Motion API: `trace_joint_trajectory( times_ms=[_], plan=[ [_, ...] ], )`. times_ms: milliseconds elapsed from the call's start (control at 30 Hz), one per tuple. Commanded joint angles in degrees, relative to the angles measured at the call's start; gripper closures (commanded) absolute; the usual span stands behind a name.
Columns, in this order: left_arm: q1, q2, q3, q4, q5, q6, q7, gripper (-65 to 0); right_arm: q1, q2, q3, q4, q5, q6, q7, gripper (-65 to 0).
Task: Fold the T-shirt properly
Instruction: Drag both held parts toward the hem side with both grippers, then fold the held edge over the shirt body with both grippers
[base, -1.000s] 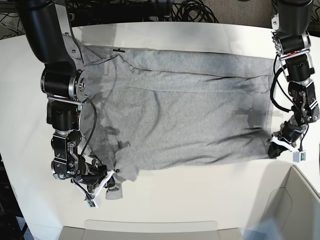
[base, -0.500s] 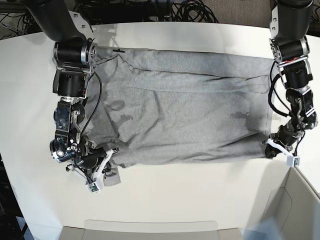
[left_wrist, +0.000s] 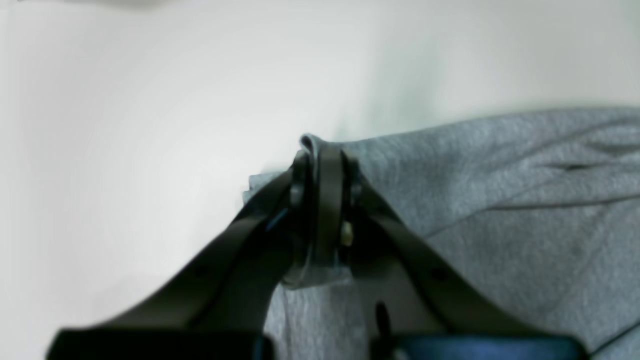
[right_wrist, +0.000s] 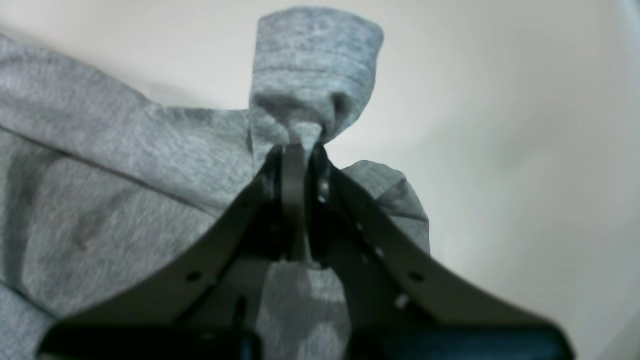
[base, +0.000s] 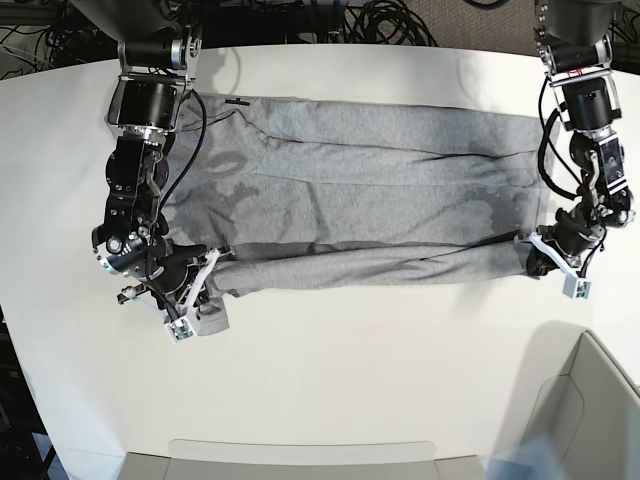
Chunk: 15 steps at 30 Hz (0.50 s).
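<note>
The heather-grey T-shirt (base: 370, 190) lies spread across the white table, plain side up, with a small black neck label (base: 237, 101) at the far left. Its near edge is lifted and drawn in over the body. My right gripper (base: 205, 287) is at the shirt's near-left corner. In the right wrist view it (right_wrist: 295, 150) is shut on bunched cloth (right_wrist: 125, 165), and a sleeve cuff (right_wrist: 315, 55) sticks out past the tips. My left gripper (base: 535, 262) is at the near-right corner. In the left wrist view it (left_wrist: 322, 155) is shut on the cloth's edge (left_wrist: 500, 190).
A white box (base: 590, 400) stands at the near right, close to my left arm. A pale tray rim (base: 300, 458) runs along the near edge. Black cables (base: 300, 20) lie behind the table's far edge.
Both grippers have moved toward the far side, carrying the shirt's near edge with them. The near part now folds over the body, and the shirt looks narrower front to back.
</note>
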Motion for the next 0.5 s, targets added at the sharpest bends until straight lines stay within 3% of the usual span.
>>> trace_joint_trajectory(
  times_ms=[0, 200, 367, 467],
  plan=[
    [-0.72, -1.21, -1.13, 1.29, -1.01, -0.10, -1.21, -1.6, 0.61, 0.18, 0.09, 2.29, 0.53, -0.14, 1.05, 0.0],
    [1.56, -1.21, -7.28, 4.72, -1.10, -0.10, 3.54, -1.6, -3.53, 0.26, 0.27, 9.41, 0.62, -0.14, -2.82, 0.0],
    [7.80, -0.95, -7.72, 16.85, -1.19, -0.10, 7.05, -1.6, -7.75, 0.18, 0.27, 15.74, 0.62, -0.05, -2.90, 0.0],
    [9.74, -0.95, -7.72, 18.70, -1.19, -0.10, 8.29, -1.6, -10.21, 0.18, 0.27, 18.20, 0.62, -0.05, -2.99, 0.0]
  ],
)
